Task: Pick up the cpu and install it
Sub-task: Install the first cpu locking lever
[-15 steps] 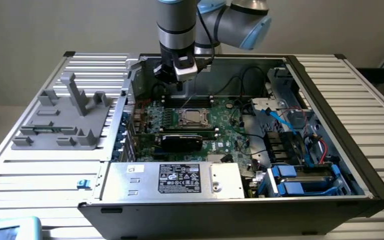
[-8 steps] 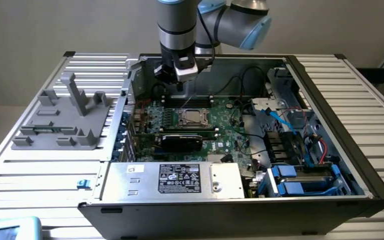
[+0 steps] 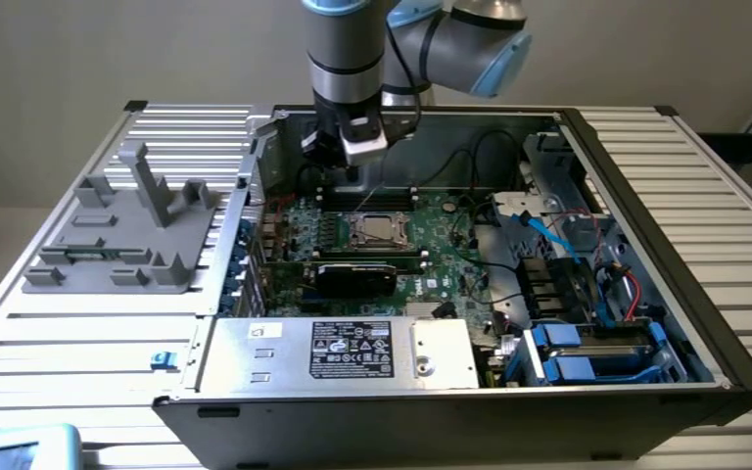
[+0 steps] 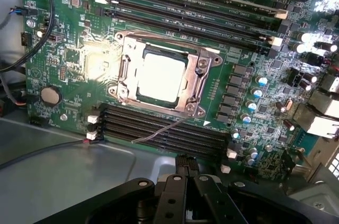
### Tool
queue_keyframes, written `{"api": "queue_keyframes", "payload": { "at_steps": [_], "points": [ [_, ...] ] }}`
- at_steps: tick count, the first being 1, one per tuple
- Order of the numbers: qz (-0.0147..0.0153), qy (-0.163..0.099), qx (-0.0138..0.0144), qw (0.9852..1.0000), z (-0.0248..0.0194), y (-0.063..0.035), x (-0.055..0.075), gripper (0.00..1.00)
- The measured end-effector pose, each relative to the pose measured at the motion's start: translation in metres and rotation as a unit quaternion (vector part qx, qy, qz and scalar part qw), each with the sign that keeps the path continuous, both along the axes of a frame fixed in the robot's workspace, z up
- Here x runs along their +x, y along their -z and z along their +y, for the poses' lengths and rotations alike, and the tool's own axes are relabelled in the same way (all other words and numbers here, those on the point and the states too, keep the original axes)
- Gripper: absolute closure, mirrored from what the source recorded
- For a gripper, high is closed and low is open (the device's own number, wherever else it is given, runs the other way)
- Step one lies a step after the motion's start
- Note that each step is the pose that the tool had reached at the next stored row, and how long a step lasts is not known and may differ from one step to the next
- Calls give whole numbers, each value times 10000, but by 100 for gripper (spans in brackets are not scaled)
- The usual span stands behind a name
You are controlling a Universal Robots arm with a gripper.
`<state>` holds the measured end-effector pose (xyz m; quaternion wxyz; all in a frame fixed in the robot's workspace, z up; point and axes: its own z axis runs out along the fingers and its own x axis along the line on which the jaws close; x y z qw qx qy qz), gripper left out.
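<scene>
I judge the job close to finished: the cpu (image 4: 161, 77) lies flat in its socket at the middle of the motherboard (image 4: 69, 60), which sits in the upper centre of the exterior view, and the metal frame (image 4: 200, 68) is folded down around its edges. What may be left is the locking. A thin wire lever (image 4: 159, 130) angles out over the memory slots (image 4: 137, 123) instead of lying tucked beside the frame, though I can't be sure it is loose. The gripper (image 3: 353, 174) hangs above the far edge of the board, just beyond the socket, with its fingers pressed together on nothing. The chip's top is a smooth, pale square of metal that glares under the light. The frame is stamped steel with rounded corners and screw heads. The board is glossy green, crowded with small cylindrical capacitors and long black slots. Lower in the exterior view there is a matt black card (image 3: 353, 277), then a silver sheet-metal box (image 3: 337, 352) with a label. A grey plastic fixture (image 3: 128, 235) stands on the ribbed table (image 3: 75, 333) at the exterior view's left.
</scene>
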<state>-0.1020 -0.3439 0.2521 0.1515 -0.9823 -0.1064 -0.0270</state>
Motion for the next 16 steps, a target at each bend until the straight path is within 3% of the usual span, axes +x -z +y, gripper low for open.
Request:
{"api": "queue_keyframes", "payload": {
  "at_steps": [5,11,16],
  "points": [
    [-1,238,-1,9997,-1,32,-3,89],
    [-7,657,2,9978,0,74,-2,89],
    [-15,825,1,9966,-1,126,-7,89]
  ]
}}
